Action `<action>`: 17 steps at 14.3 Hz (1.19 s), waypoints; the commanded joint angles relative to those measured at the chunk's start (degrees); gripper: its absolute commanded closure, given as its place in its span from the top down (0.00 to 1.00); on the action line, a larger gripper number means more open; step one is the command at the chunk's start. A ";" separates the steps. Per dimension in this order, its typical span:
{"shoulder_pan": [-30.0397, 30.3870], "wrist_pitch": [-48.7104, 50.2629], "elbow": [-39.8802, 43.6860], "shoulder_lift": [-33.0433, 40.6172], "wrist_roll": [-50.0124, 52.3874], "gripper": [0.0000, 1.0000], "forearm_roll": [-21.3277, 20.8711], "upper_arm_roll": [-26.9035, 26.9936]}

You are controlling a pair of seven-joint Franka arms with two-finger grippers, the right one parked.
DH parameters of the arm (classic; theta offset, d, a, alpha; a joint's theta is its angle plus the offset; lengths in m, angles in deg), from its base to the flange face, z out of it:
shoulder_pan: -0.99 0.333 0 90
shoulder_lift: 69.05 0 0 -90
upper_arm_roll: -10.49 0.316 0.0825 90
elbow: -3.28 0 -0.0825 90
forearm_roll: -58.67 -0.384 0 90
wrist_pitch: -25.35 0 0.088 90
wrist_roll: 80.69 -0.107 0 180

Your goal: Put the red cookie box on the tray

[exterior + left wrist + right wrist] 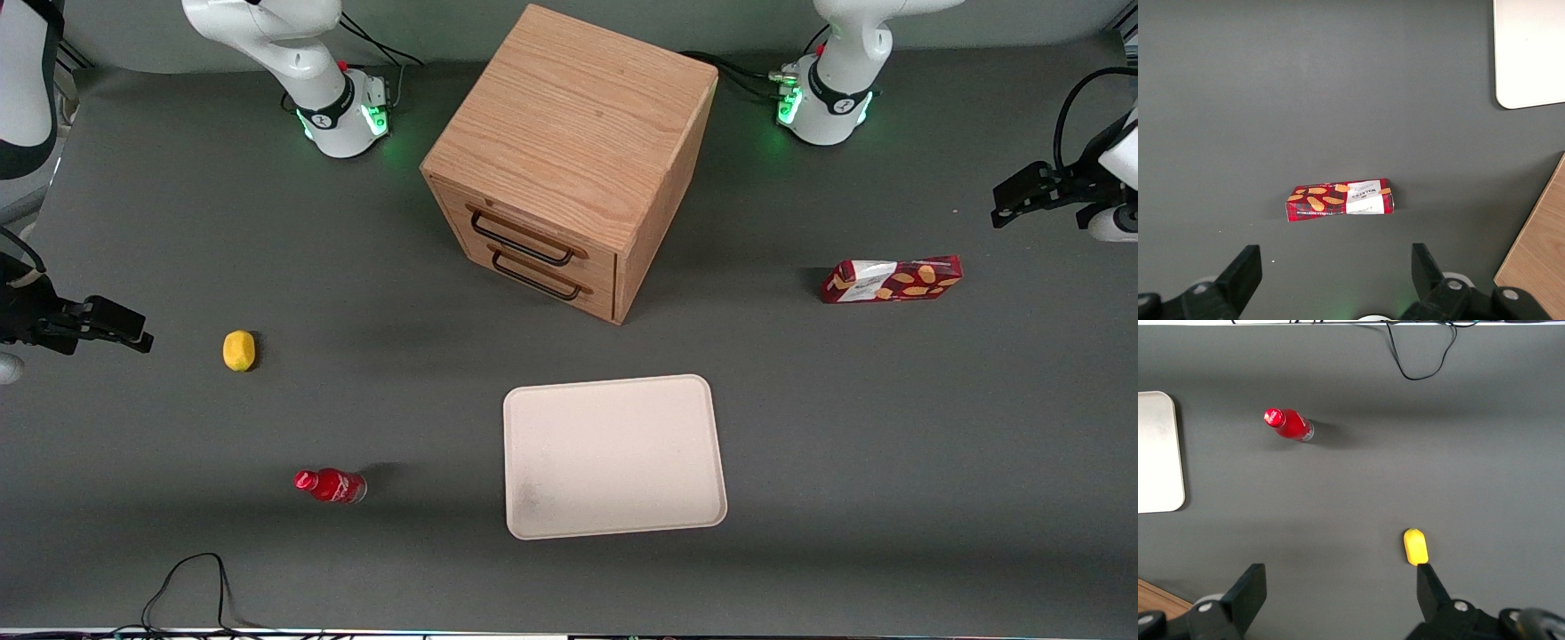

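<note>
Near the working arm's end of the table, the front view shows the red cookie box (892, 280) lying on the grey table (178, 222), well apart from the tray (613, 455) and farther from the camera than it. Its white label patch is at the end that points toward the wooden drawer cabinet (569, 160). The gripper (1005, 206) hangs in the air near the box, a bit farther from the camera than it and even closer to the table's end, not touching anything. The tray sits in front of the cabinet's two drawers, nearer the camera, with nothing on it. Off toward the parked arm's end, relative to the tray, there's a small red bottle (330, 485) about level with it and a yellow lemon (238, 350) farther from the camera than the bottle.

Left wrist view: the cookie box (1339, 199) lies flat on the table, and the gripper's (1331, 267) fingers (1245, 270) are spread wide with nothing between them, hovering above and clear of the box. A corner of the tray (1531, 53) and an edge of the cabinet (1538, 260) peek in too.

Right wrist view: bottle (1289, 425), lemon (1415, 547), a bit of the tray (1158, 453), and a black cable (1418, 353) on the table near the bottle.
</note>
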 commanded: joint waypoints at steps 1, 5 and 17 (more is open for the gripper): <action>-0.37 0.81 -0.02 0.41 -0.53 1.00 -0.43 0.15; -0.28 1.43 -0.98 0.41 -2.71 1.00 -0.43 0.50; 2.09 -18.74 -26.09 0.41 -69.68 0.95 -0.87 7.00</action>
